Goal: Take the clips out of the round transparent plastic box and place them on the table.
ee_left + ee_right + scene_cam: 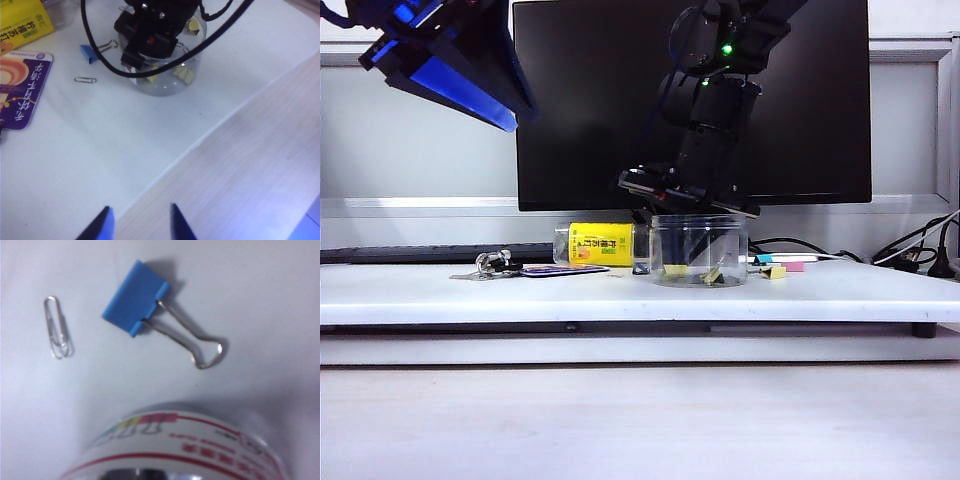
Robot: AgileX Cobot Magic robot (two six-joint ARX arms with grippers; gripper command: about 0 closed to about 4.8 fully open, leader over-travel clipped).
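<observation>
Yellow clips [712, 276], round clear ridged box [699, 250]

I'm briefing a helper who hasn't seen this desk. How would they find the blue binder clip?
Start at the round transparent plastic box on the white table, where the right gripper reaches in. The blue binder clip lies just beside it, near a paper clip. It is blue; those in the box are yellow.

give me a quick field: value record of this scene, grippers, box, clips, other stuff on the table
left gripper: open, raised high at exterior left, holding nothing
right gripper: reaching down into the round transparent plastic box, fingertips hidden
clips: several yellow ones inside the box; one yellow clip outside beside it
table: white board
other items: blue binder clip, paper clip, yellow-labelled bottle lying down, keys, purple card
</observation>
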